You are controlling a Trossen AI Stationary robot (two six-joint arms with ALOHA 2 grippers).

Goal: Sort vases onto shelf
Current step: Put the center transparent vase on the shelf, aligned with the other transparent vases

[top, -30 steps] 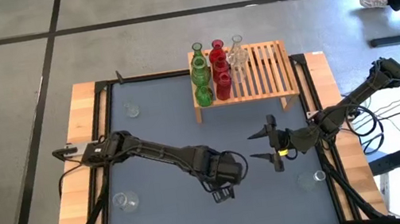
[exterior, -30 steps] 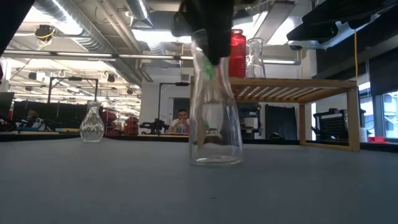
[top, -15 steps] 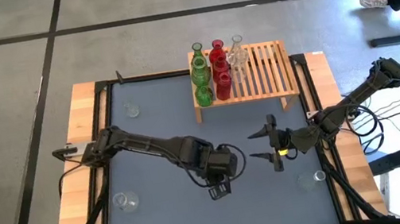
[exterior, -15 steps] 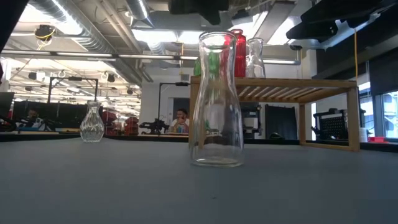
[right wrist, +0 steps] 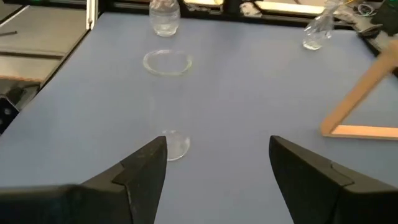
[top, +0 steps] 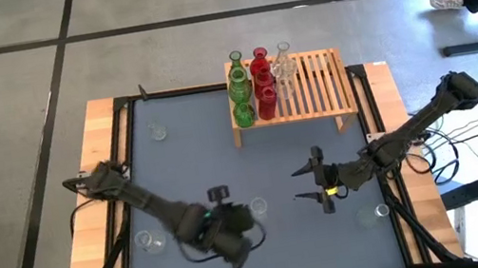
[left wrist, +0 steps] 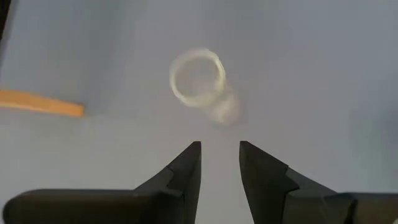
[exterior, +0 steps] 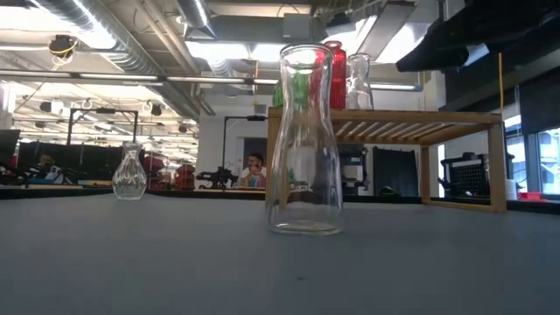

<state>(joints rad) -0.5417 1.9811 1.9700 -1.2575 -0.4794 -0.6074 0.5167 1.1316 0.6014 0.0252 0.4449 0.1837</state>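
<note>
Clear bottle vase [top: 258,206] stands upright mid-surface, free, between both arms. Our right end effector [top: 312,183] is spread wide, facing it, farther off. Left end effector [top: 234,250], fingers narrowly apart, holds nothing. Shelf [top: 318,83] is beyond.

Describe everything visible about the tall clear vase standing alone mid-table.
The clear vase is see-through glass, bottle-shaped: round open mouth, narrowed neck, wider body, thick base. It stands upright on the grey table, in front of the shelf. Nothing touches it. The left gripper sits beside it with a narrow gap between its fingers; the right gripper faces it, open.
</note>
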